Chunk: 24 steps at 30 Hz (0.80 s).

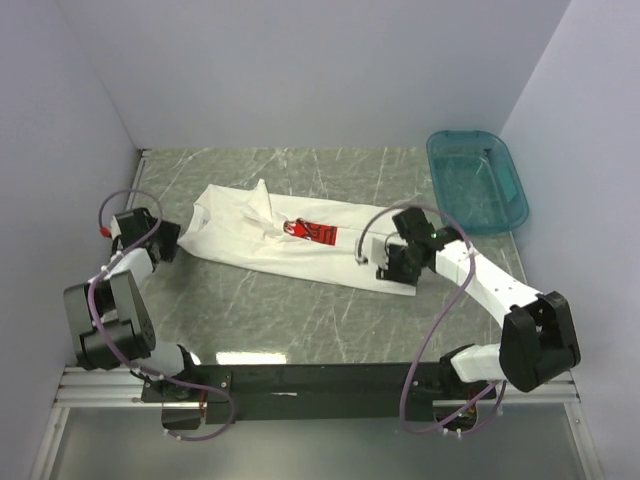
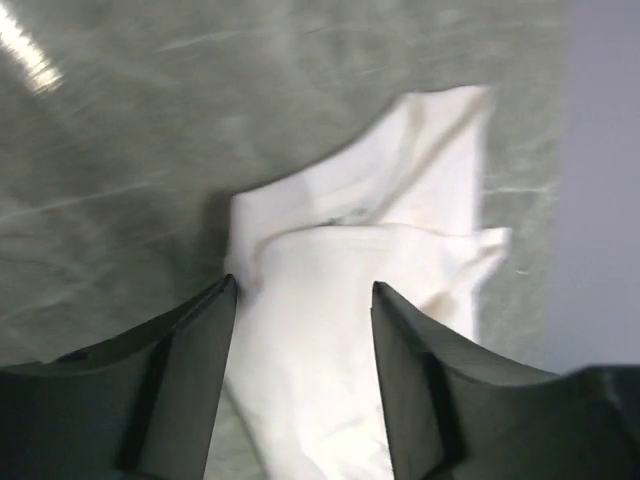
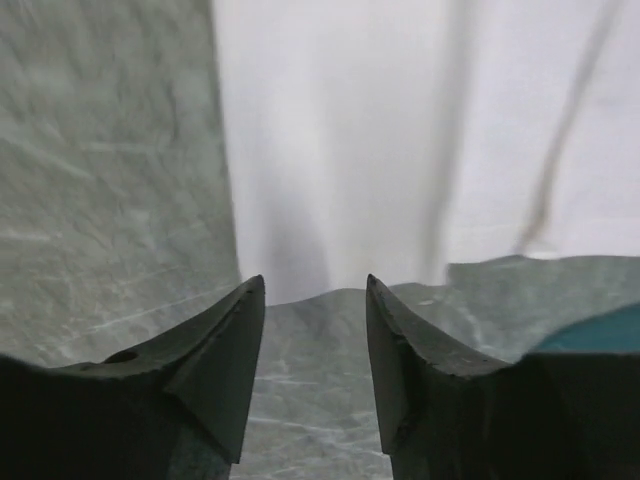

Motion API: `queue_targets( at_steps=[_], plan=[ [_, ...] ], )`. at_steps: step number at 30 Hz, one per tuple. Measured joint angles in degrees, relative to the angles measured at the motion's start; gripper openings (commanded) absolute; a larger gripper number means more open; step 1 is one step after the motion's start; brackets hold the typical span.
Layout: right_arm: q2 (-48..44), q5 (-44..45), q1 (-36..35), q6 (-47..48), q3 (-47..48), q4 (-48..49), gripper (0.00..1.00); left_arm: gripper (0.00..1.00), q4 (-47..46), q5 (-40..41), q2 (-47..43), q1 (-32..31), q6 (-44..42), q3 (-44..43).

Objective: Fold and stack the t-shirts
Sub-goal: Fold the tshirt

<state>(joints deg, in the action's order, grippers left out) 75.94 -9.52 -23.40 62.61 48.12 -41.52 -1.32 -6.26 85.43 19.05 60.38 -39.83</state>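
Note:
One white t-shirt (image 1: 270, 240) lies on the table as a long folded band, with part of its red print (image 1: 315, 232) showing on top. My left gripper (image 1: 172, 242) is at the shirt's left end. In the left wrist view it (image 2: 305, 290) is open, with the white cloth (image 2: 340, 330) lying loose between and under the fingers. My right gripper (image 1: 386, 268) is at the shirt's right end. In the right wrist view it (image 3: 315, 285) is open over bare table, and the shirt's edge (image 3: 400, 150) lies just beyond the fingertips.
A teal plastic basin (image 1: 478, 180) stands at the back right against the wall. White walls close in the marbled grey table (image 1: 300, 320) on the left, back and right. The arms' black base rail (image 1: 320, 380) runs along the near edge.

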Motion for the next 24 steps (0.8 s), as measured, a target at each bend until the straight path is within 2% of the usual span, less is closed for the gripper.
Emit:
queue_targets(
  at_steps=[4,6,9,14,19,21,24],
  plan=[
    [2.2,-5.0,-0.9,-7.1,12.9,-2.7,0.54,0.77,2.5,-1.0,-7.1,0.0,-3.1,-4.2],
    [5.2,-7.7,-2.6,-11.0,19.6,-3.9,0.54,0.93,3.1,-1.6,-11.2,0.0,-5.2,-5.5],
    [12.1,-11.7,-7.1,-19.0,29.9,-4.2,0.54,0.99,4.2,-2.3,-18.0,0.0,-8.0,-5.5],
    [30.7,-14.4,-16.0,-34.8,53.2,-3.4,0.53,0.99,7.4,-3.1,-27.8,0.0,-15.1,-3.9],
    [51.8,-6.8,-23.8,-49.6,78.5,-1.1,0.53,0.99,11.9,1.7,-38.2,-1.8,-22.4,-1.2],
    [57.5,-2.6,-26.2,-53.7,83.8,0.1,0.52,0.99,12.5,2.9,-42.7,-2.5,-24.0,0.7],
    [61.0,4.1,-28.7,-57.6,84.3,2.5,0.5,0.99,13.4,5.3,-46.7,-3.4,-25.8,1.7]
  ],
)
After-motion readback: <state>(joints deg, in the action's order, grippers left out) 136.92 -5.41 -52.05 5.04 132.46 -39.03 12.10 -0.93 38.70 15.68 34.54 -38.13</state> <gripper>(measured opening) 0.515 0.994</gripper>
